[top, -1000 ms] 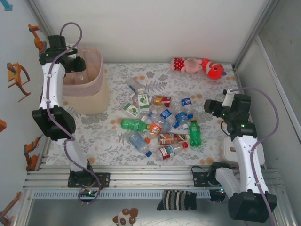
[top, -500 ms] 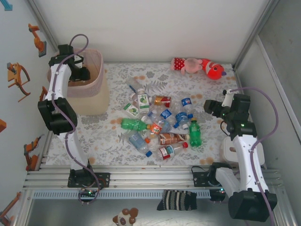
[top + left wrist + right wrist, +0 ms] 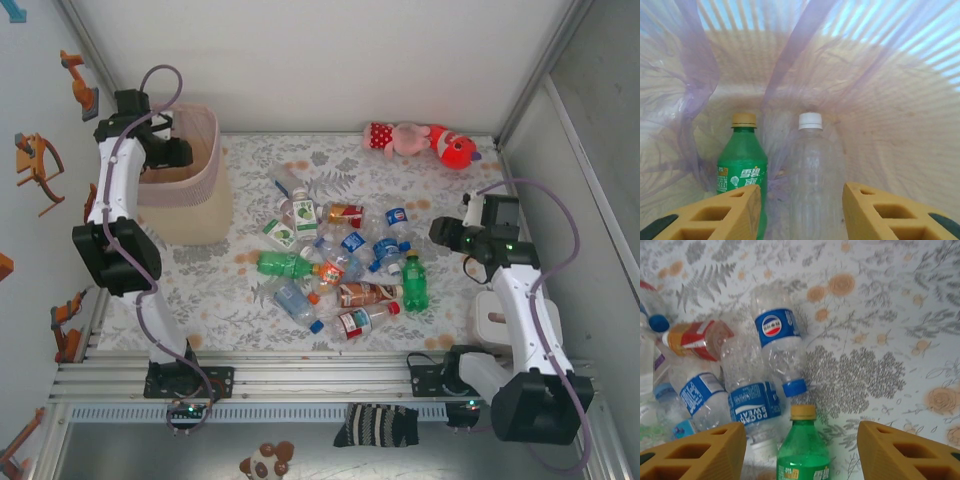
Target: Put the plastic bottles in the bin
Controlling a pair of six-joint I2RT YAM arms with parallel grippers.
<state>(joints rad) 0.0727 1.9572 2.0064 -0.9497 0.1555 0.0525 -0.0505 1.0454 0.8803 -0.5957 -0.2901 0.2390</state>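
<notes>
Bottles on the bench: You can see most of the plastic bottles [image 3: 335, 262] lying in a heap in the middle of the bench [image 3: 230, 300], on its flowery cloth.
Bottles in the bin: In your left wrist camera, a green bottle with a tan cap [image 3: 742, 165] and a clear bottle with a white cap [image 3: 812, 160] sit side by side inside the bin [image 3: 890, 65]. Their caps point the same way.
Bin: It is the pink basket full of little holes at the far left of the bench [image 3: 205, 190]. A thin see-through bag [image 3: 685, 75] lines it.
Left end effector: Yours is down in the top of the bin [image 3: 172, 154]. Its fingers are spread apart [image 3: 801, 192] and hold nothing. The clear bottle shows in the gap between them.
Right end effector: Yours is at the right side of the heap [image 3: 446, 232]. Its fingers are spread wide [image 3: 801, 427], and they do not touch anything.
Bottle between the fingers: A green bottle with a yellow cap [image 3: 802, 455] shows between the right fingers. From above it lies flat at the right edge of the heap [image 3: 414, 283].
Close to it: A clear bottle with a blue cap [image 3: 777, 342] lies with its cap just beside the yellow cap. A bottle with a blue label [image 3: 751, 402] and one with a red label [image 3: 695, 339] lie to its left.
Far edge: A pink and red plush toy [image 3: 420, 140] lies there, well apart from the heap.
Right side: A white box [image 3: 497, 320] sits by your right arm.
Front: A striped sock [image 3: 375, 424] lies below the rail.
</notes>
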